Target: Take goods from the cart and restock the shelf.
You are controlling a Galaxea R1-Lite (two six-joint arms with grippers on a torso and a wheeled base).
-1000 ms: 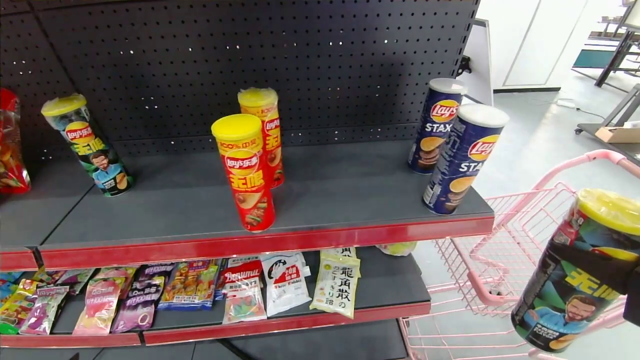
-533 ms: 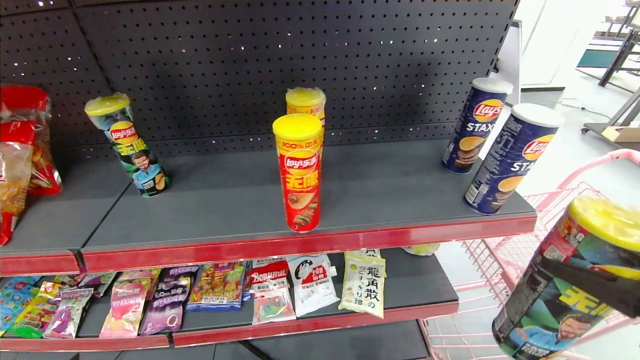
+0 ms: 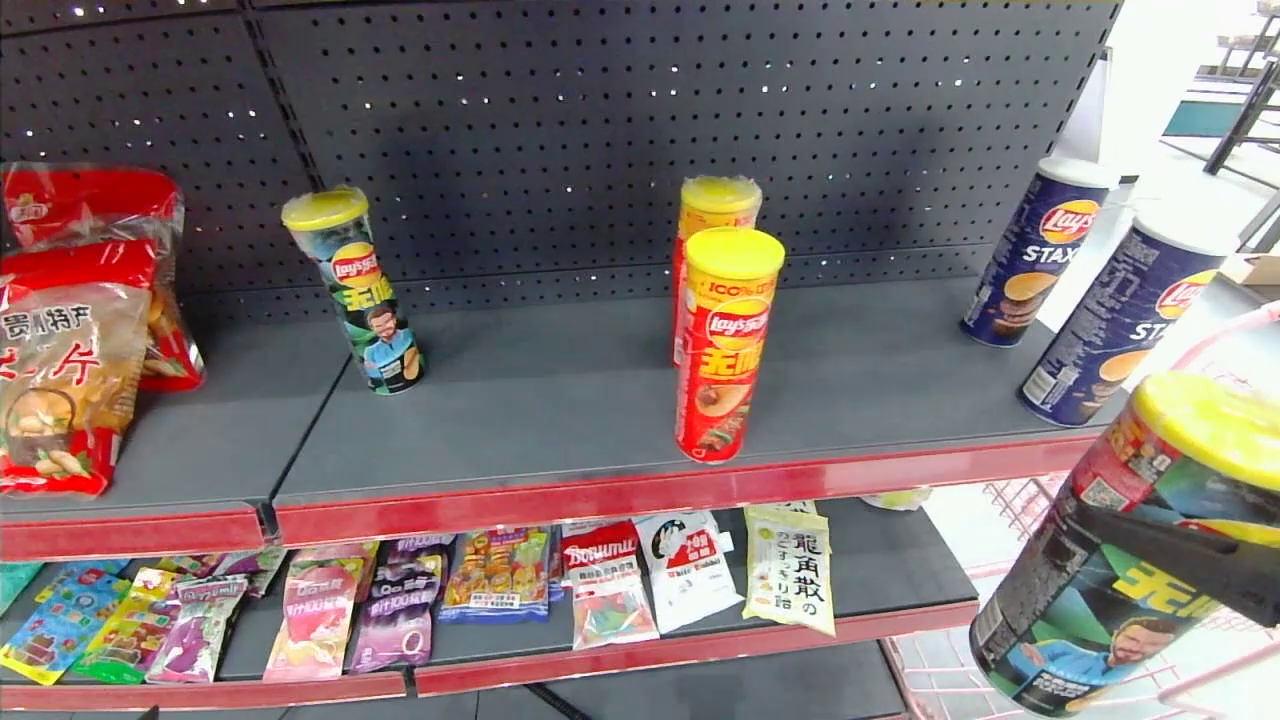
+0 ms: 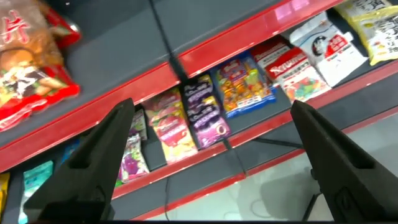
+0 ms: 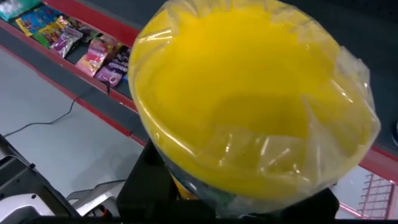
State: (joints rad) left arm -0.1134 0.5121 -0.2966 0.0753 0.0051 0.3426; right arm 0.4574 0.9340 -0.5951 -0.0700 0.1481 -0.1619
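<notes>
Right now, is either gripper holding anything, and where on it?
Right gripper clamps the green chip can on its upper body, below the yellow lid. Left gripper open, empty.

Two green chip cans, two red cans, two blue cans

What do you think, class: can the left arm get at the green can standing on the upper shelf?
Probably yes. The left claw is open and empty, and the green can stands alone, with bare shelf before it and the snack bags apart.
</notes>
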